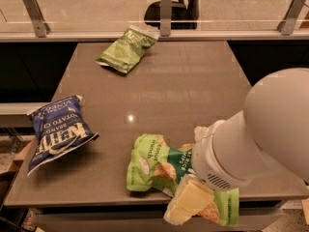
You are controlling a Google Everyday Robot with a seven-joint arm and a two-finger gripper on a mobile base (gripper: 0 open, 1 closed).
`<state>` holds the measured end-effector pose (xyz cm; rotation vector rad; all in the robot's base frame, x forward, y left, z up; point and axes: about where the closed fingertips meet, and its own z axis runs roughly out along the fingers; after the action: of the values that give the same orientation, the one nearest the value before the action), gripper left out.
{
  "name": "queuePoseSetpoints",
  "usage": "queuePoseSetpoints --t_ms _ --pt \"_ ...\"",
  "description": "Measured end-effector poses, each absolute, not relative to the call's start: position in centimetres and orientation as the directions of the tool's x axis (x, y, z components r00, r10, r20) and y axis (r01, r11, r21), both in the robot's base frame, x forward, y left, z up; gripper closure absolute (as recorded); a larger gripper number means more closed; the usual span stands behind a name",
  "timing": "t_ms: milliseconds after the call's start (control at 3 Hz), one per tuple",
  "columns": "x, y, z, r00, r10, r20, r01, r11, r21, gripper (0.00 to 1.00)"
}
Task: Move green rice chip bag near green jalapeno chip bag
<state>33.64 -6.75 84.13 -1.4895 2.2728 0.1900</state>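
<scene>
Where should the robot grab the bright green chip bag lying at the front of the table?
Probably from above, pinching a crinkly fold near the middle of the green rice chip bag. It lies flat on the table, so no edge sticks up to take from the side. The gripper hangs over the middle, by the table's front edge, so it is the closest part.
</scene>
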Motion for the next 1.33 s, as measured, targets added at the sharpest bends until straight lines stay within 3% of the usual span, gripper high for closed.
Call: queuePoseSetpoints --t_ms 333,667,1333 --pt "34.5 -4.9 82.6 -0.288 -0.868 -0.404 -0.924 0.362 -0.119 0.0" --pt "35.0 -4.0 81.6 -0.254 -0.882 -0.397 -0.936 0.328 -0.13 0.18" --pt "36.1 -5.4 82.5 -0.238 -0.884 -0.403 -0.928 0.33 -0.175 0.64"
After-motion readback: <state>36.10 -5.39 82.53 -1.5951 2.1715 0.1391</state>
